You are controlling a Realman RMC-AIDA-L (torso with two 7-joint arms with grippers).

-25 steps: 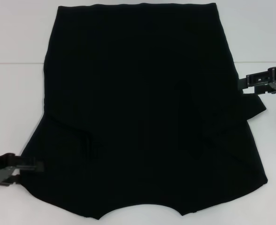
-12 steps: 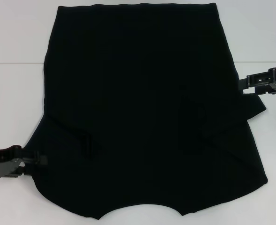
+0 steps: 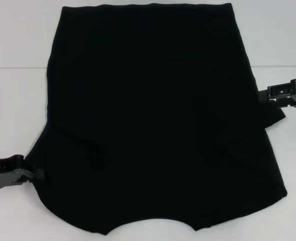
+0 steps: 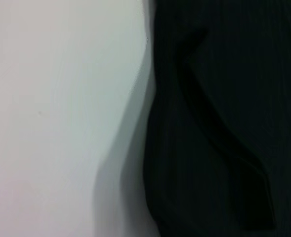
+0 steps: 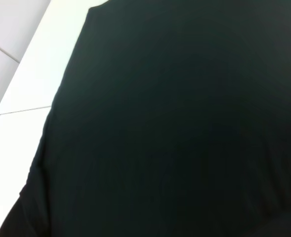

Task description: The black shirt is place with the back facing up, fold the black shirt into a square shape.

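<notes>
The black shirt [image 3: 148, 115] lies flat on the white table [image 3: 12, 100], hem at the far side and neck opening at the near edge. Both sleeves are folded in over the body, and no lettering shows. My left gripper [image 3: 37, 174] is low at the shirt's near left edge. My right gripper [image 3: 264, 95] is at the shirt's right edge, by a sleeve corner that sticks out. The left wrist view shows the shirt's edge [image 4: 224, 118] with a raised fold beside bare table. The right wrist view is filled by the shirt [image 5: 175, 128].
A seam between two table panels [image 3: 7, 68] runs across behind the arms. Bare white table [image 3: 288, 45] lies to either side of the shirt. The table's far edge shows in the right wrist view [image 5: 21, 74].
My left gripper has moved only slightly and is closing at the shirt's near left edge. My right gripper has shifted right and slightly down. The shirt lies almost unchanged.
</notes>
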